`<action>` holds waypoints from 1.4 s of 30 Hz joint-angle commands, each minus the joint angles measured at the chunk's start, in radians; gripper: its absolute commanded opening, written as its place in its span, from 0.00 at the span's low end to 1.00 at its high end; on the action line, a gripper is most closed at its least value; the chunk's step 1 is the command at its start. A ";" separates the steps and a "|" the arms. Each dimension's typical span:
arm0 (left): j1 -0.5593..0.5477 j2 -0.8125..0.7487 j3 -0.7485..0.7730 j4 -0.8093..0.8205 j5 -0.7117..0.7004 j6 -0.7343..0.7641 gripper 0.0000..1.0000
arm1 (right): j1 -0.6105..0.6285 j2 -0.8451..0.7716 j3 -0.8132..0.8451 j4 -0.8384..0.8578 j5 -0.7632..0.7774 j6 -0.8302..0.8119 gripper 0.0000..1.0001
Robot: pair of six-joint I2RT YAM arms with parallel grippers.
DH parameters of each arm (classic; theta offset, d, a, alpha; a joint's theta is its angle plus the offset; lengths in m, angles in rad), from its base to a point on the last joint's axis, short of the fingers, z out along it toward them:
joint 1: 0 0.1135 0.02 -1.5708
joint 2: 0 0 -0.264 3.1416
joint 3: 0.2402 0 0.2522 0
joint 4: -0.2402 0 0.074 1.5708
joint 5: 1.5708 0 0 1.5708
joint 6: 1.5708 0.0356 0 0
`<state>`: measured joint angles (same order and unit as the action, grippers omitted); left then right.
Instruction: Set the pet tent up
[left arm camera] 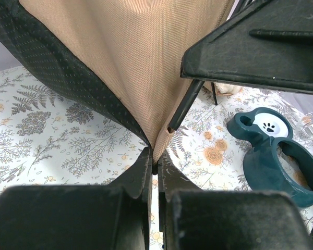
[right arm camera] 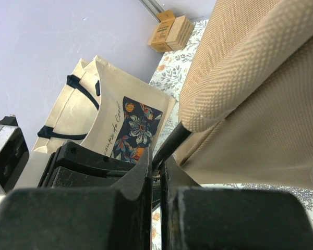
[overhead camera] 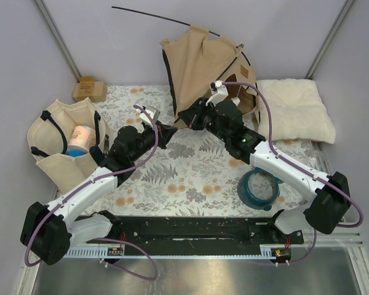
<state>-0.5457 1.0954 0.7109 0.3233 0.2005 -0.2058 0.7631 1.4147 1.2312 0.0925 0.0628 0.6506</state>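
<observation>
My left gripper (left arm camera: pixel 155 156) is pinched almost fully shut on the bottom corner of the pet tent (left arm camera: pixel 146 62). There the woven tan canvas narrows to a point, edged by dotted black mesh trim. My right gripper (right arm camera: pixel 157 161) is closed just as tightly on the end of a thin dark pole (right arm camera: pixel 169 146), where it comes out of a rolled canvas sleeve with a coarse weave.

From above, both grippers meet at the tent's front lower edge. The left (overhead camera: pixel 168 131) comes in from the tent's left and the right (overhead camera: pixel 190 117) from its front right. The tent (overhead camera: pixel 200 67) stands slumped and creased at the back of the floral-patterned table cover (overhead camera: pixel 184 178), with another pole (overhead camera: pixel 154 15) arching out over its top to the left.

Right of the tent lies a fluffy cream pillow (overhead camera: pixel 295 110). Well left of it sits a beige tote bag (overhead camera: pixel 64 138) with dark straps, and behind that a small brown box (overhead camera: pixel 89 90). A round teal dish (overhead camera: pixel 258 187) rests in front of the tent, near my right arm.
</observation>
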 commanded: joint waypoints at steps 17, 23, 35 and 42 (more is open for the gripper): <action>0.007 -0.042 -0.005 -0.242 0.008 0.020 0.00 | -0.084 -0.034 0.047 0.213 0.215 -0.080 0.00; 0.006 -0.038 0.022 -0.250 0.008 0.016 0.00 | -0.082 -0.022 0.048 0.194 0.181 -0.088 0.00; 0.007 -0.017 0.143 -0.380 0.080 0.058 0.00 | -0.062 0.010 0.062 0.130 -0.016 -0.143 0.00; 0.007 0.009 0.197 -0.451 0.160 0.120 0.00 | -0.059 0.012 0.047 0.135 -0.083 -0.129 0.00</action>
<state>-0.5400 1.0935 0.8646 0.0036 0.2581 -0.1398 0.7486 1.4395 1.2304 0.0956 -0.0788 0.5926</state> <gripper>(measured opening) 0.046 0.057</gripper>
